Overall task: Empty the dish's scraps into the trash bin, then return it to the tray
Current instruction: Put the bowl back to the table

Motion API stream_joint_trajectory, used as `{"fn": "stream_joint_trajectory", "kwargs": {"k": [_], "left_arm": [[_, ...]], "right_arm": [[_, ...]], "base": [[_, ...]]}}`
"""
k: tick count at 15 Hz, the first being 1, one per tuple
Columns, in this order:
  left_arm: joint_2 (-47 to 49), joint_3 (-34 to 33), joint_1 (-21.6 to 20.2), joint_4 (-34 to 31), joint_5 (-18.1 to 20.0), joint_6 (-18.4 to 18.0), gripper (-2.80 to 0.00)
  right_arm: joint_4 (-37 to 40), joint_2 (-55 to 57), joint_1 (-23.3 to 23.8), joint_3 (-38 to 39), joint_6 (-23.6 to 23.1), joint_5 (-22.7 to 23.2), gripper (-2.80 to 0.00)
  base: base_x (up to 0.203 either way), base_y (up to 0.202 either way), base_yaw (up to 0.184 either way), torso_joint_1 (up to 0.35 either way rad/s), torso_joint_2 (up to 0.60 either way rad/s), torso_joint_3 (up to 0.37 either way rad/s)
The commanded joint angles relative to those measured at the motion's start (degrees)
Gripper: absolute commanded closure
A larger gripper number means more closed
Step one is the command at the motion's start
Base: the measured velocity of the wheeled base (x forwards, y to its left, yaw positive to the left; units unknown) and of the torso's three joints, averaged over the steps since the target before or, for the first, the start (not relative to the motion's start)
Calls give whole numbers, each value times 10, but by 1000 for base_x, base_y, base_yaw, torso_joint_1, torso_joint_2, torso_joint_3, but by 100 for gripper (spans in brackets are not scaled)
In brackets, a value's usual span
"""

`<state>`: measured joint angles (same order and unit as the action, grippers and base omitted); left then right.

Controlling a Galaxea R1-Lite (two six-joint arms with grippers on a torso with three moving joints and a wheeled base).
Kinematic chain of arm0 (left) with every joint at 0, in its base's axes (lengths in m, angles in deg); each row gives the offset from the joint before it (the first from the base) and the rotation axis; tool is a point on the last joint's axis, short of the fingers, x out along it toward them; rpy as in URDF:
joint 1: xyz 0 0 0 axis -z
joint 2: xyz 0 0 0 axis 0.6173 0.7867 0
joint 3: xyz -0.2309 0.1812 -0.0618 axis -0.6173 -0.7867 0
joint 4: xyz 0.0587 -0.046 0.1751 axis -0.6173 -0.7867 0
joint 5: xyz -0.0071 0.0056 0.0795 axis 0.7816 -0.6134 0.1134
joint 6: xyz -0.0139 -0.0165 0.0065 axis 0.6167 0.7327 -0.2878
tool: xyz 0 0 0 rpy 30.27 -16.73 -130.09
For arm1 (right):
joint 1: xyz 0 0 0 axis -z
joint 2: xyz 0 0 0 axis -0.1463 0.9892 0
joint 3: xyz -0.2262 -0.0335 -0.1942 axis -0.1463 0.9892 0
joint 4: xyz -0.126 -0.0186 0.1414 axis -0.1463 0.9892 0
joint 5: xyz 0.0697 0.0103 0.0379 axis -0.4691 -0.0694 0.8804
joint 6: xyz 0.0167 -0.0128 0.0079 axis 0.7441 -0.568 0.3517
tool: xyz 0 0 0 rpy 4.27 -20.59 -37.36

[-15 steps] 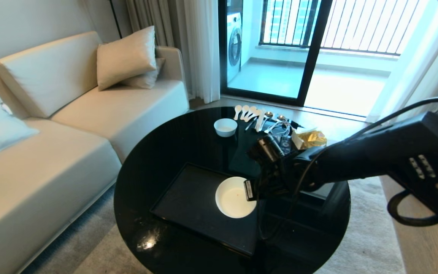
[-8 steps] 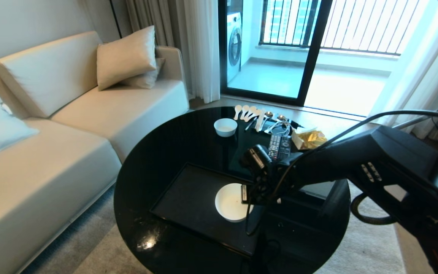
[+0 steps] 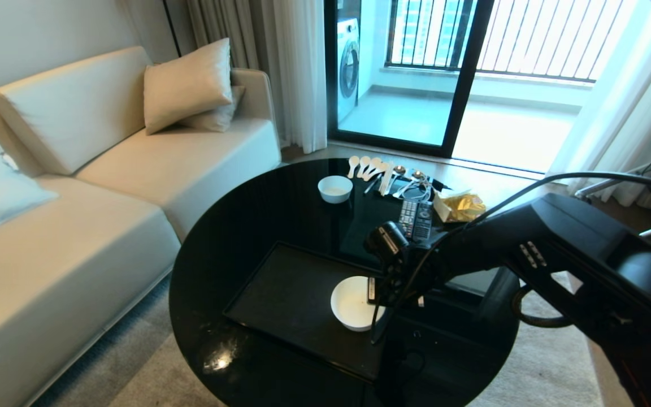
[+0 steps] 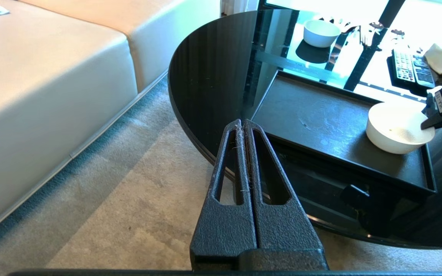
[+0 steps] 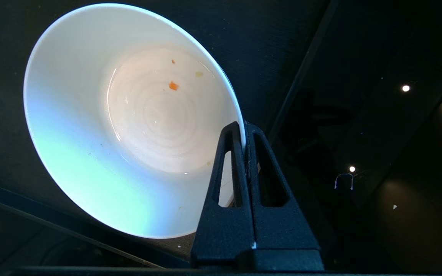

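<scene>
Cream sofa [image 3: 77,186] cushions fill the left of the room, with a pillow [image 3: 189,85] propped in the corner and grey carpet [image 3: 150,373] below. Beside the sofa, higher than the desk top, hangs the left gripper [image 4: 242,126], its two fingers pressed flat together on nothing, short of the desk's near edge.

Next comes the round black glass desk [image 3: 235,226]. On it lies the black tray [image 3: 286,299], and at the tray's right end sits the white bowl [image 3: 354,302], inside the raised rim. The bowl is nearly clean (one small orange bit [image 5: 173,85] and a few faint specks cling to the bottom). The right gripper [image 5: 244,132] reaches in from the right and is clamped on the bowl's right rim, one finger inside the wall and one outside. Whether the bowl's base rests fully on the tray or is a touch raised is not clear from these views.

Farther back on the desk stand a smaller white bowl [image 3: 335,188], then a row of spoons [image 3: 368,167], a remote control [image 3: 415,217] and a crumpled yellow wrapper [image 3: 461,206]. Behind them, a glass balcony door [image 3: 416,68] with white curtains [image 3: 297,73] either side.
</scene>
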<state>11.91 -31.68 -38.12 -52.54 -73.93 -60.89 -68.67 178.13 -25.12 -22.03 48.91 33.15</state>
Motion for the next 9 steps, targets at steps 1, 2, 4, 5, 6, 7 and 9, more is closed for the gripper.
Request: {"fn": "stream_joint_trajectory", "kwargs": {"k": [1, 2, 4, 5, 6, 7, 9], "left_arm": [[0, 0, 0, 0, 0, 1, 0], [0, 0, 0, 0, 0, 1, 0], [0, 0, 0, 0, 0, 1, 0], [0, 0, 0, 0, 0, 1, 0], [0, 0, 0, 0, 0, 1, 0], [0, 0, 0, 0, 0, 1, 0], [0, 0, 0, 0, 0, 1, 0]], "right_arm": [[1, -2, 2, 1, 2, -1, -280], [1, -2, 2, 1, 2, -1, -280], [1, -2, 2, 1, 2, -2, -280], [1, -2, 2, 1, 2, -3, -280], [1, -3, 2, 1, 1, -6, -280], [0, -5, 2, 1, 1, -16, -280], [-2, -11, 2, 0, 0, -44, -280]], "base": [[0, 0, 0, 0, 0, 0], [0, 0, 0, 0, 0, 0], [0, 0, 0, 0, 0, 0], [0, 0, 0, 0, 0, 0], [0, 0, 0, 0, 0, 0], [0, 0, 0, 0, 0, 0], [0, 0, 0, 0, 0, 0]]}}
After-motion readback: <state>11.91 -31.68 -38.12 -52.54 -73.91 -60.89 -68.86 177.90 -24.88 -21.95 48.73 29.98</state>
